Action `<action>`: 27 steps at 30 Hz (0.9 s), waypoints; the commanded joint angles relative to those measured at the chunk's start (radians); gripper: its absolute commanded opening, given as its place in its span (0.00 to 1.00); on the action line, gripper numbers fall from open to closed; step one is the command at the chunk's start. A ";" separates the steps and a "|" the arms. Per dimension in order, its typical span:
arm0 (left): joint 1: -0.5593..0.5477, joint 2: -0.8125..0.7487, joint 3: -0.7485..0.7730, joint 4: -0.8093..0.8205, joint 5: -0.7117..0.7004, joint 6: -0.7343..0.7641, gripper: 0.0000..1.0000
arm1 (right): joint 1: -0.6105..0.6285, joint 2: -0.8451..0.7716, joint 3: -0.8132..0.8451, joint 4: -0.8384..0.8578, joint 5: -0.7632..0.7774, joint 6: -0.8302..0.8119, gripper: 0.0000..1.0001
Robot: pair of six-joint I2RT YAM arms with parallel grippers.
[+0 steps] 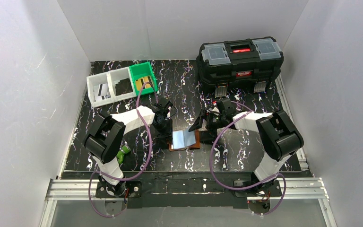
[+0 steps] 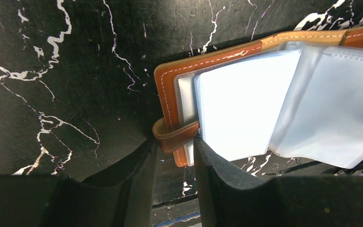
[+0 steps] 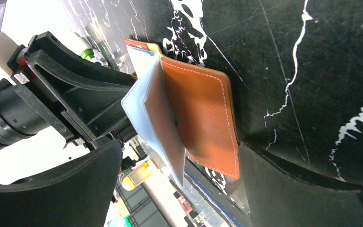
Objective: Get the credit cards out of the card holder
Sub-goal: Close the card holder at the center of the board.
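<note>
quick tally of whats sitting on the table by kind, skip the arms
white bins: 2
green bin: 1
black toolbox: 1
brown card holder: 1
small green object: 1
total: 6

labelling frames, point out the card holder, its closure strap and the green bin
card holder (image 1: 184,138), top external view, on its pale open pockets
closure strap (image 2: 172,137), left wrist view, on the tab's middle
green bin (image 1: 139,70), top external view, on its back wall
</note>
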 commanded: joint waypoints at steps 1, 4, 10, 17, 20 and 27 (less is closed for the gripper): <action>-0.008 0.049 -0.015 0.028 -0.064 0.025 0.33 | 0.010 -0.030 -0.012 0.066 -0.063 0.059 0.98; -0.008 0.047 -0.022 0.032 -0.063 0.025 0.32 | 0.008 -0.064 -0.008 0.074 -0.079 0.086 0.98; -0.010 0.043 -0.035 0.041 -0.061 0.025 0.32 | 0.009 -0.118 -0.017 0.129 -0.114 0.159 0.98; -0.010 0.040 -0.043 0.054 -0.049 0.025 0.32 | 0.018 -0.105 -0.005 0.171 -0.134 0.199 0.98; -0.010 0.036 -0.047 0.061 -0.044 0.026 0.31 | 0.039 -0.073 0.003 0.223 -0.148 0.240 0.98; -0.010 0.003 -0.052 0.059 -0.040 0.031 0.31 | 0.093 -0.022 0.056 0.233 -0.133 0.261 0.98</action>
